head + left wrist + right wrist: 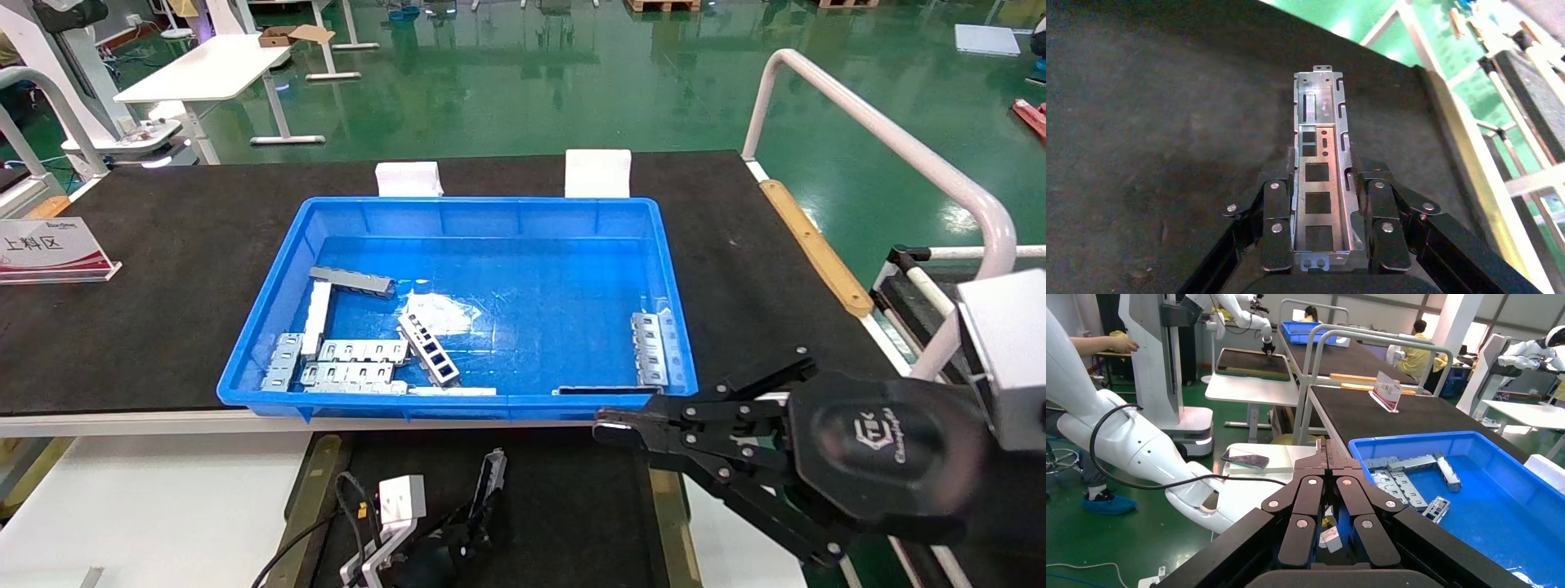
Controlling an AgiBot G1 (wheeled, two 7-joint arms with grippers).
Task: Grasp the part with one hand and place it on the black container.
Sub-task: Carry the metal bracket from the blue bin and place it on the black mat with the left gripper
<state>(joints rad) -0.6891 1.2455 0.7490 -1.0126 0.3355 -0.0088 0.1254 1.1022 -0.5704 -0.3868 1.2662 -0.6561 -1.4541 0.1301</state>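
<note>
My left gripper point(478, 510) is low in front of the table and shut on the part point(493, 467), a narrow silver-grey trough with rectangular cut-outs. In the left wrist view the part point(1319, 122) sticks forward from between the fingers point(1277, 202) of the left gripper point(1322, 177), just over the black container point(1168, 122). The container point(572, 506) is a matte black tray with olive-tan side strips point(309, 490), below the table's front edge. My right gripper point(609, 426) is shut and empty, held over the container's right side beside the blue bin's near right corner; it also shows in the right wrist view point(1327, 447).
A big blue bin point(490, 212) on the black table holds several other metal strips point(351, 359), with more at its right end point(651, 349). A sign point(49, 249) stands at the far left. A white rail point(882, 131) runs along the right side. Two white pads point(409, 178) lie behind the bin.
</note>
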